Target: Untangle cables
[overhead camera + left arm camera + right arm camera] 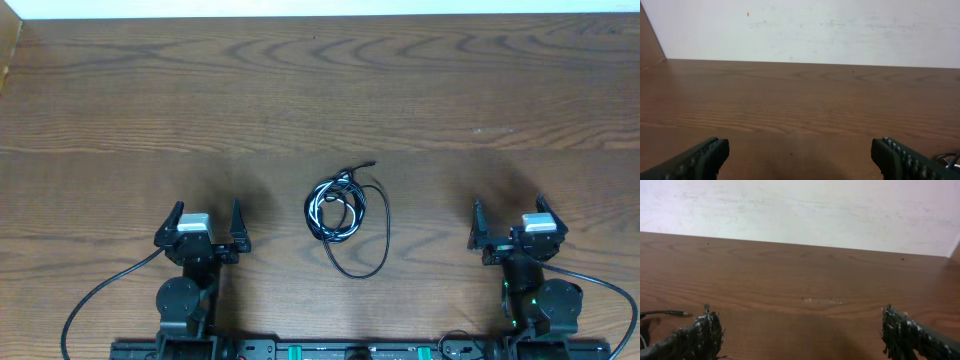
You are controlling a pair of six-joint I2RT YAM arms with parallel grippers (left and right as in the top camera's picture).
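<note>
Where the wood-grain table fills the overhead view, both arms sit at its near edge. The left end effector and the right end effector each have their fingers spread wide, holding nothing. Midway between them lie the cables in a small coiled bundle. The black cable loops out toward the near edge, the white cable is wound inside, and a small plug points toward the right.

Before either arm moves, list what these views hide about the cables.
Overhead: cables too small to trace which strand crosses over which.
Left wrist: only a cable sliver, cut off at the lower right corner.
Right wrist: only one plug end; the left edge cuts the rest.
</note>
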